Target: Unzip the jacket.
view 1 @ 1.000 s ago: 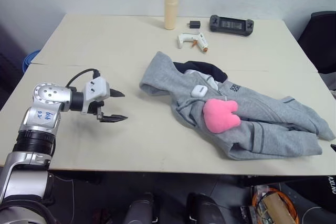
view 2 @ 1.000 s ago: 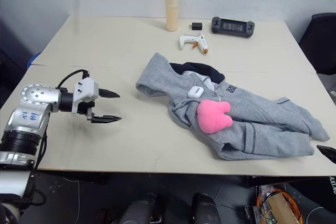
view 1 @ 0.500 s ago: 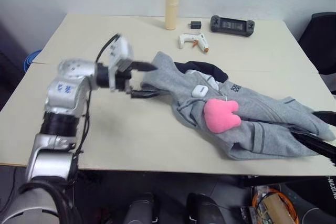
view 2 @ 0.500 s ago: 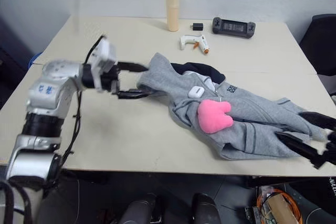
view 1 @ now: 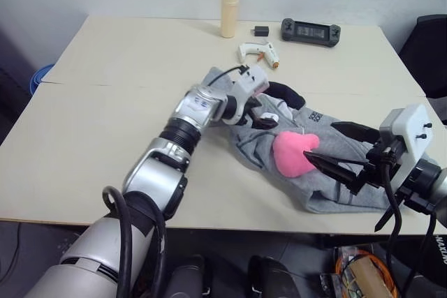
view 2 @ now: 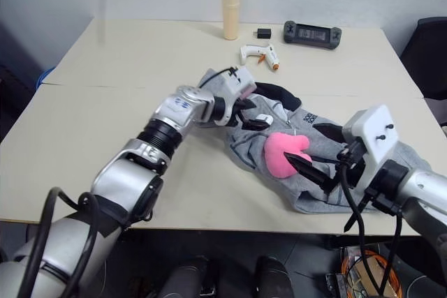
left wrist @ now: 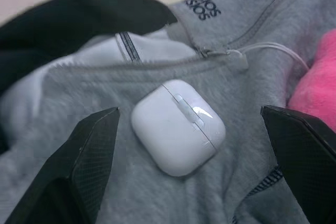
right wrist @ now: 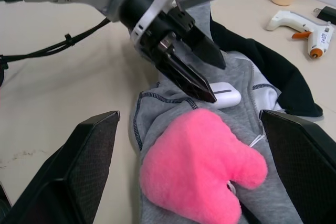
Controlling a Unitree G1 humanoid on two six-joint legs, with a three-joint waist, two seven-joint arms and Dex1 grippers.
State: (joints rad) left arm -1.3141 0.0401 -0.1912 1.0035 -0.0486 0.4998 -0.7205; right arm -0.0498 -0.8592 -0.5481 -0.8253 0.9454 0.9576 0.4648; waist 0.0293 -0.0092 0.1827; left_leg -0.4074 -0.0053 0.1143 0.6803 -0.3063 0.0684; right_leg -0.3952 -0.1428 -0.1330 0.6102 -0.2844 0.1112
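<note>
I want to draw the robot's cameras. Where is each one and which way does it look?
Eye views: on the head, looking forward and down at the table; both arms show.
Left wrist view: on the left arm, looking at the white case on the jacket; own open fingers show.
Right wrist view: on the right arm, looking at the pink plush toy and the left gripper.
All share the jacket and case.

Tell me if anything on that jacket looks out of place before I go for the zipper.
Two things lie on the grey jacket: a white earbud case just below the collar, beside the zipper line, and a pink plush toy on the chest. Both hands are open, the left hand over the case, the right hand toward the toy.
</note>
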